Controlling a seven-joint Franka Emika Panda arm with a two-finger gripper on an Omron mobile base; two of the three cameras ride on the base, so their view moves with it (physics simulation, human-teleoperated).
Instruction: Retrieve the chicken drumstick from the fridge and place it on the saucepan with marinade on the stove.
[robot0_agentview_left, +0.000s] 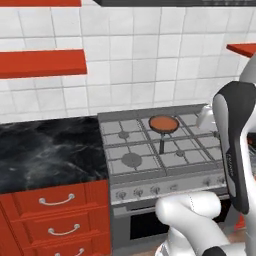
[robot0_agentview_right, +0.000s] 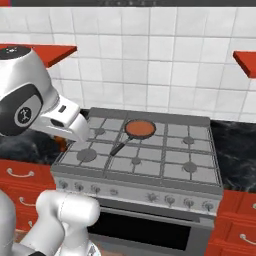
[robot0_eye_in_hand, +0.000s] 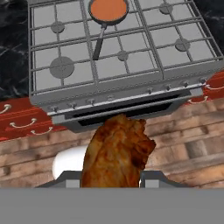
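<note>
Carrying the chicken drumstick toward the stove, we judge the fetch from the fridge as done: the gripper is clenched on the drumstick, which juts up from between the jaws at the bottom of the hand view, above the wooden floor in front of the oven door.

Left to do: bring the drumstick over the saucepan and let it go into the marinade. The saucepan sits on the back row of the stove, about the middle of its width, with its long handle pointing toward the front edge. Nothing lies in the pan but the orange-red liquid, so the placing is not yet done.

Around: a black marble counter to the left of the stove, with red drawers below it, red wall shelves above, and white tile on the wall behind. A row of knobs runs along the stove's front edge. A pale object at the stove's back right corner in the left base view is partly hidden by the arm; we cannot tell what it is.

In the way: not much. The grates between the front edge and the pan are bare. We'd watch the pan handle, which lies on the straight approach from the front, and the knob row if the hand comes in low. The drumstick is already above stove height.
</note>
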